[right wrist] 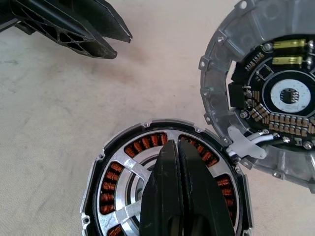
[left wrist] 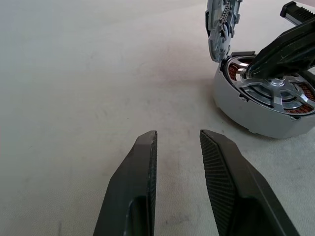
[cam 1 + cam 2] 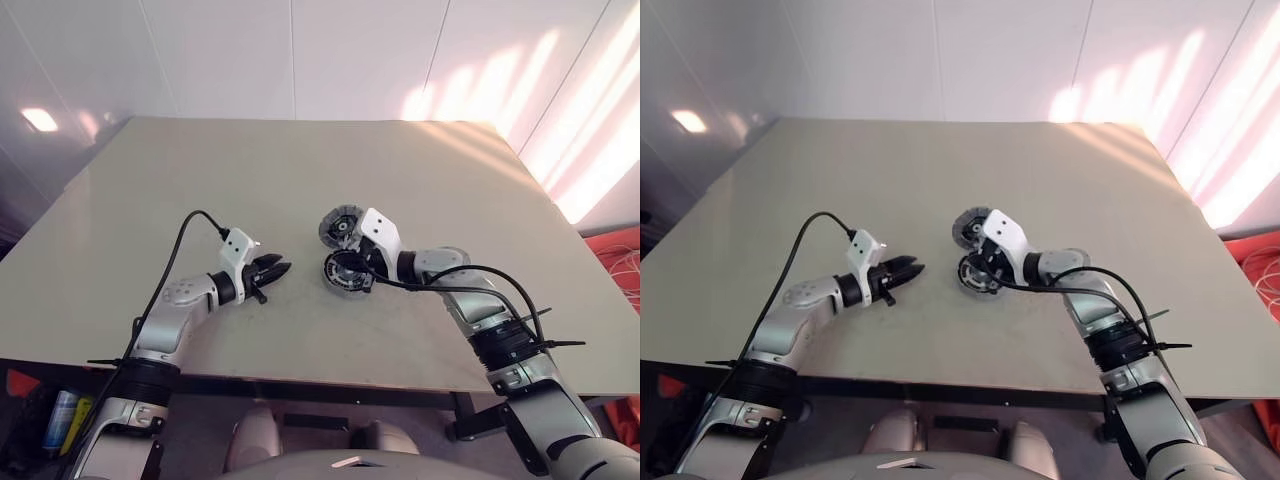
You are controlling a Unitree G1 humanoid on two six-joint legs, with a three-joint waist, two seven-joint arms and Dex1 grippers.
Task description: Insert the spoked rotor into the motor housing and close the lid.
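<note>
The spoked rotor (image 1: 129, 167), with its black rim and silver spokes, lies inside the round silver motor housing (image 2: 246, 115), and coppery windings show between the spokes. My right gripper (image 1: 177, 145) is shut, its tips resting on top of the rotor. The grey lid (image 1: 275, 98) stands open on its hinge at the housing's far edge, its circuit side facing the cup. My left gripper (image 2: 178, 135) hovers low over the table a short way left of the housing, open with nothing between its fingers.
The housing (image 3: 345, 272) sits near the middle of a wide beige table (image 3: 300, 160), closer to the front edge. A white wall stands behind the table. Black cables run along both arms.
</note>
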